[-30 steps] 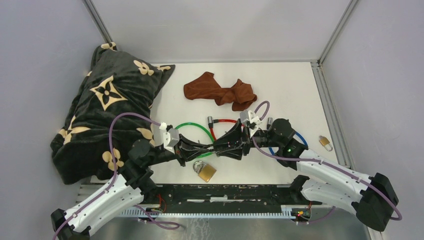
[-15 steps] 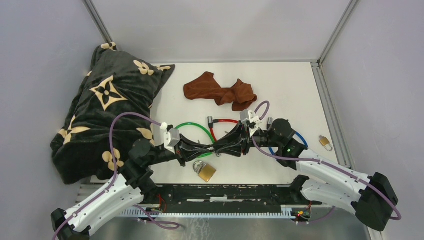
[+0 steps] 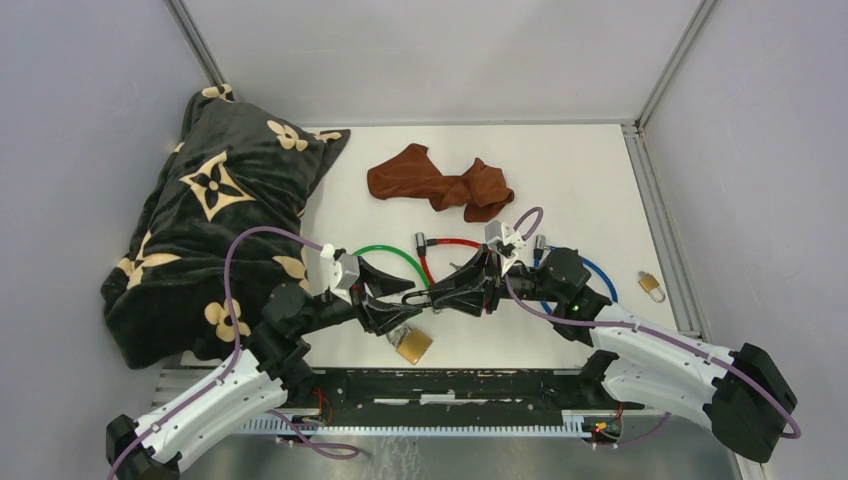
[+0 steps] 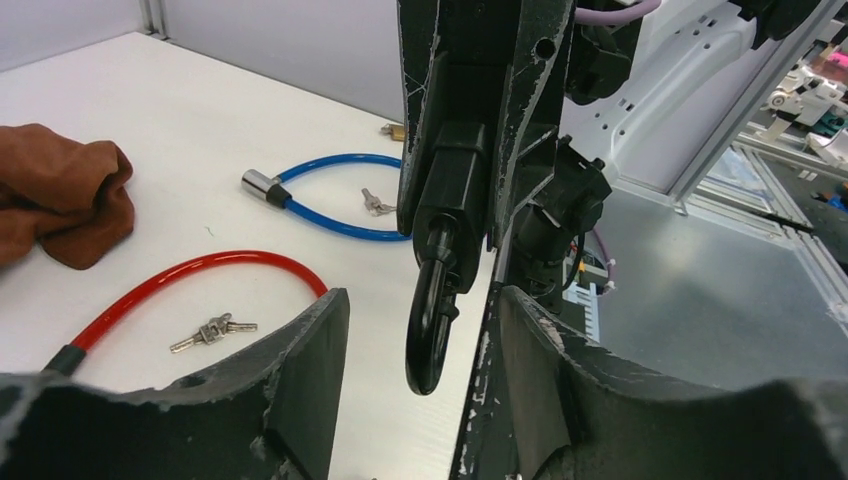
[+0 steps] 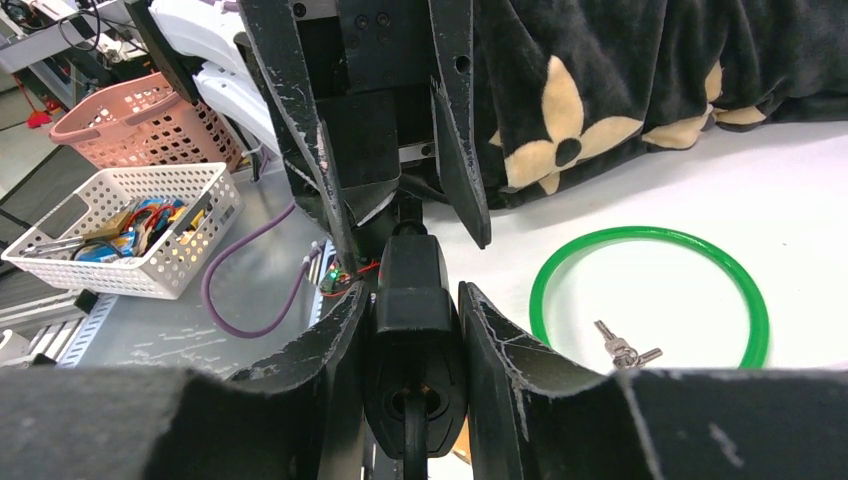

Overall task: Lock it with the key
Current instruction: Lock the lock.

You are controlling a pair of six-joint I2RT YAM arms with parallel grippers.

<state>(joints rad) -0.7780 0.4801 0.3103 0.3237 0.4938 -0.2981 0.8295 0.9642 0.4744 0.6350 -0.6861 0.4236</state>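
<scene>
My right gripper (image 3: pixel 455 293) is shut on a black lock (image 5: pixel 412 290), held well above the table's front middle. The lock's body is pinched between the fingers, and its black loop (image 4: pixel 428 330) sticks out sideways toward my left gripper. My left gripper (image 4: pixel 420 300) faces it and stands open, one finger on each side of the loop without touching it. Small keys lie beside the red cable (image 4: pixel 212 330), inside the green cable (image 5: pixel 622 350) and by the blue cable (image 4: pixel 377 203). Whether a key sits in the black lock I cannot tell.
A brass padlock (image 3: pixel 411 343) lies under the grippers near the front edge. Green (image 3: pixel 385 252), red (image 3: pixel 440 243) and blue (image 3: pixel 600 275) cable locks lie behind them. There is a brown cloth (image 3: pixel 440 185) further back, a black flowered blanket (image 3: pixel 215 210) on the left and a small padlock (image 3: pixel 651 285) at the right edge.
My left gripper was shut at the black lock and has opened in nearly the same place. My right gripper closed slightly and keeps hold of the lock.
</scene>
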